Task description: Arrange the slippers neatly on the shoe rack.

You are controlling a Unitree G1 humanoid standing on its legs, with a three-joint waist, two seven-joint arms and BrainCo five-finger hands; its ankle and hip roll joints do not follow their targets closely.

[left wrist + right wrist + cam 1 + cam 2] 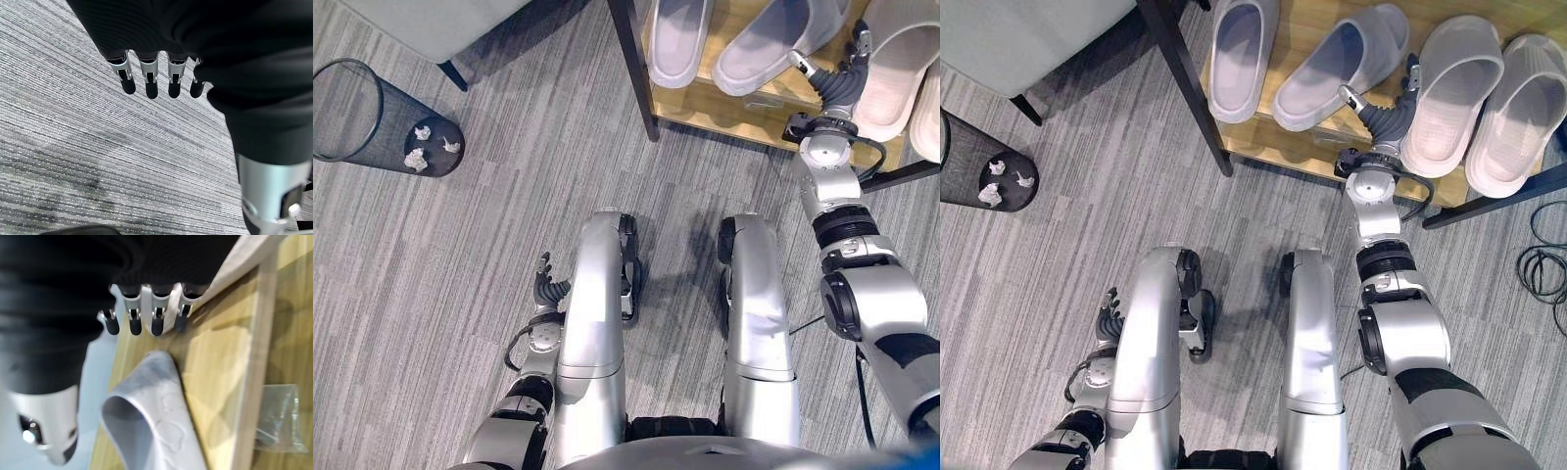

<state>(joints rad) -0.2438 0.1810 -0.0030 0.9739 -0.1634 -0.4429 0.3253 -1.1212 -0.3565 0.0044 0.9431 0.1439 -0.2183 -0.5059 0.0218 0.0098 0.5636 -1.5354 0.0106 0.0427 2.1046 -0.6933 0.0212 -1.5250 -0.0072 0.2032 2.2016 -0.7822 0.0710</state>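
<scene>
Several pale grey slippers lie on the wooden shelf of the shoe rack. The leftmost slipper lies straight. The second slipper is turned at an angle. Two more, the third slipper and the fourth slipper, lie side by side on the right. My right hand is open in the gap between the second and third slippers, its fingers straight against the third slipper's edge and its thumb toward the angled slipper. My left hand hangs open by my side, fingers straight over the carpet.
A black rack post rises at the shelf's left end. A black mesh bin with crumpled paper stands on the carpet at the far left. Grey furniture sits behind it. A clear plastic bag lies below the shelf edge.
</scene>
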